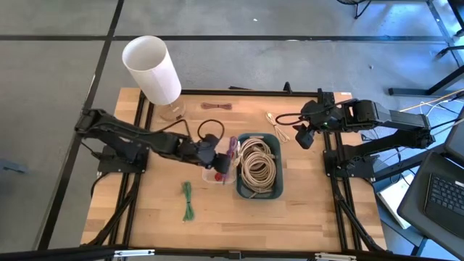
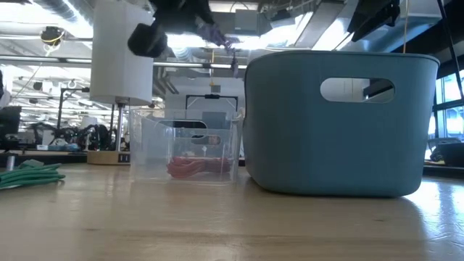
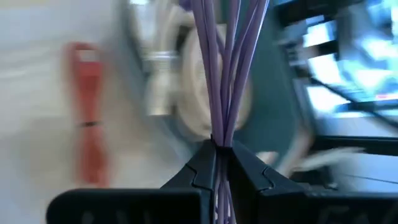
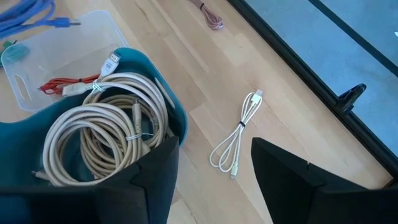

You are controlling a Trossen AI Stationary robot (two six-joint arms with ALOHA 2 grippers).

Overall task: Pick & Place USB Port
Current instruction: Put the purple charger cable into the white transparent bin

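Left of centre on the wooden table [image 1: 304,210] a green cable [image 1: 188,200] lies bundled near the front edge. Behind it, at the back left, a white lamp [image 1: 154,69] stands on its wooden base. The left gripper [image 1: 222,164] reaches in from the left and hangs over the clear plastic container [image 2: 185,152], its fingers [image 3: 193,171] clamped on a bundled purple USB cable [image 3: 225,68], which is lifted off the table above the container and just beside the teal bin [image 2: 341,123]. A red cable [image 2: 196,167] lies in the bottom of the clear container. A small dark reddish cable [image 1: 217,106] rests near the table's back edge. The teal bin touches the container's right side and holds coiled beige cables [image 4: 102,127]. To the right of the bin, a thin white cable [image 4: 239,134] lies on the bare wood. The right gripper [image 1: 304,136] hovers above that back right area, fingers spread apart and holding nothing.
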